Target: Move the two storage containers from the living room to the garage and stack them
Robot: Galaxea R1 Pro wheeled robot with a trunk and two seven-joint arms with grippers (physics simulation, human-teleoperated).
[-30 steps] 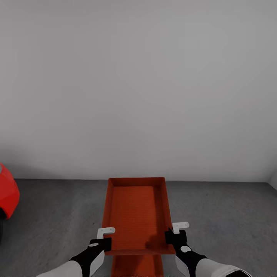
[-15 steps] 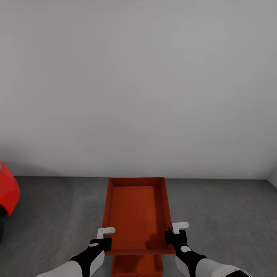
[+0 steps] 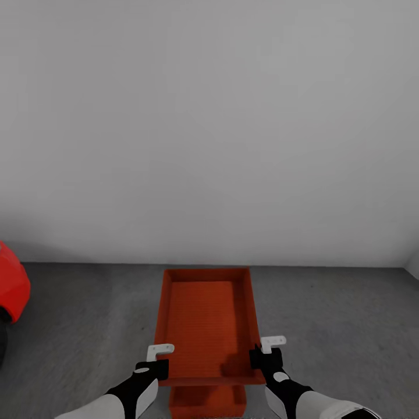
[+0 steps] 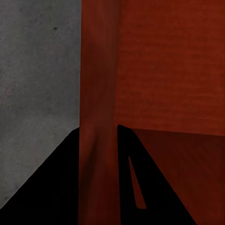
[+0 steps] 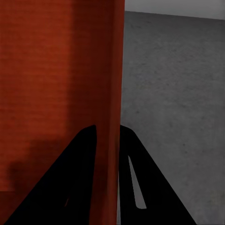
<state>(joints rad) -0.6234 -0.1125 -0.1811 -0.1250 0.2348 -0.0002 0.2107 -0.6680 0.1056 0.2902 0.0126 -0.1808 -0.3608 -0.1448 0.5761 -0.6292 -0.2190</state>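
Upper bin [image 3: 206, 317] is held above lower bin [image 3: 206, 401] on the floor [image 3: 337, 326]; left gripper [image 3: 152, 369] and right gripper [image 3: 260, 356] fingers clamp its side walls.

**Red car and bare wall**

A red car [image 3: 13, 285] shows its rounded, glossy end well to the left of the left pincer [image 3: 158, 359] and a little farther off, cut by the picture's edge. A dark wheel [image 3: 2, 340] sits under it. A plain white wall [image 3: 209, 116] stands well beyond both pincers. Far right of the right pincer [image 3: 265, 352], it meets a second wall [image 3: 414, 267] at a corner.
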